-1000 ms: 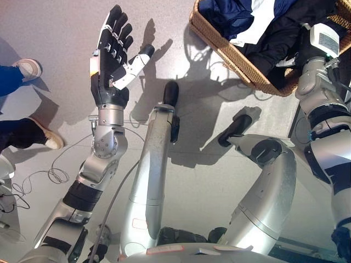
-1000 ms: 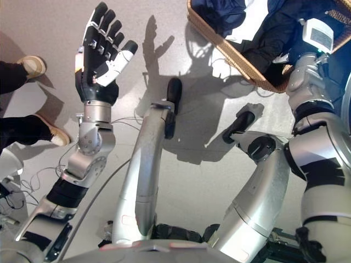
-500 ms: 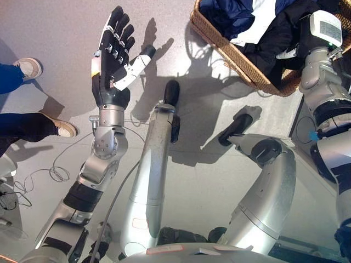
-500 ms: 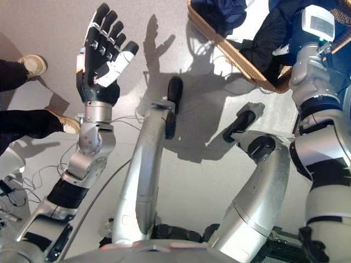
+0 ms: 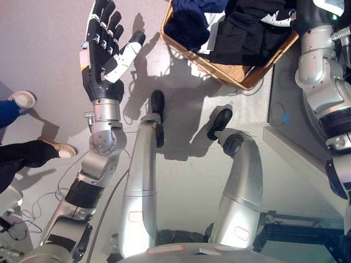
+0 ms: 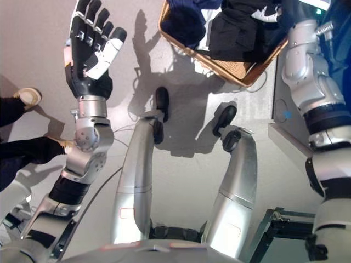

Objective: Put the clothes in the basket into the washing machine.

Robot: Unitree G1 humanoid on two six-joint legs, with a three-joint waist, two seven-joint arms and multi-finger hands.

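Dark clothes (image 5: 241, 33) in basket (image 5: 230, 71), right-hand fingers hidden, left hand (image 5: 104, 52) apart.

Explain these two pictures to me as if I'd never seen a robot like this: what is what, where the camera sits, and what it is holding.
Both pictures come from a stereo camera on a humanoid robot's head, looking down, so they show one scene from slightly different spots. The left hand is raised over the grey floor, fingers spread, holding nothing. The right hand is lifting up over a wicker basket at the top, above dark clothes; its fingers are hidden, so a grip cannot be confirmed. A person's shoes show at the left edge.
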